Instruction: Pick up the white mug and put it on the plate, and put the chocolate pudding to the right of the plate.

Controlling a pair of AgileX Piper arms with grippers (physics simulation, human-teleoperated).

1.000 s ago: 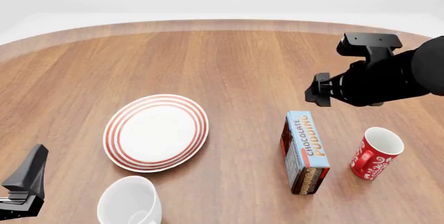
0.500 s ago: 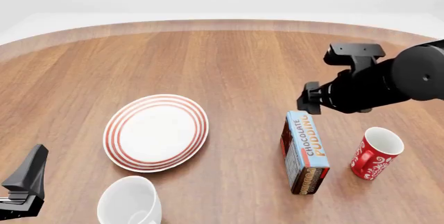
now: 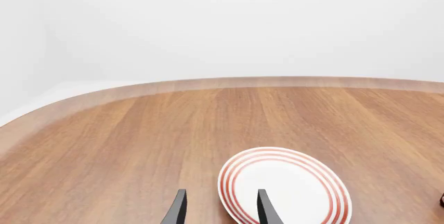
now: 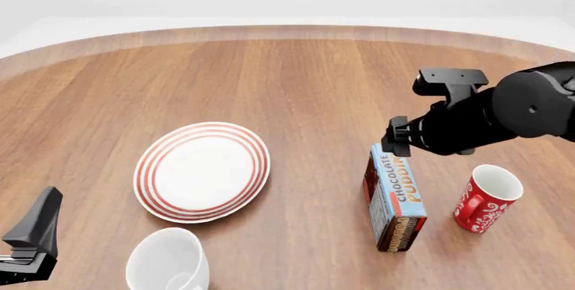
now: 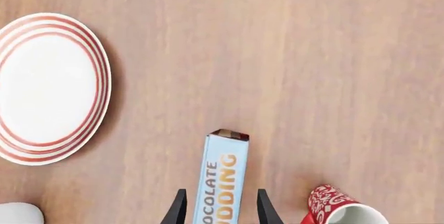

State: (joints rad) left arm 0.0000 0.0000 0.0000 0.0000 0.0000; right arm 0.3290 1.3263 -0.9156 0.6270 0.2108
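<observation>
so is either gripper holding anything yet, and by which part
Nothing is held. The right gripper is open, its fingers straddling the slim blue chocolate pudding box with gaps on both sides. The left gripper is open over bare table.

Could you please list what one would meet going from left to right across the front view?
Left gripper → white mug → plate → chocolate pudding → red mug. The right gripper hangs over the pudding's far end, so I leave it out of the order.
</observation>
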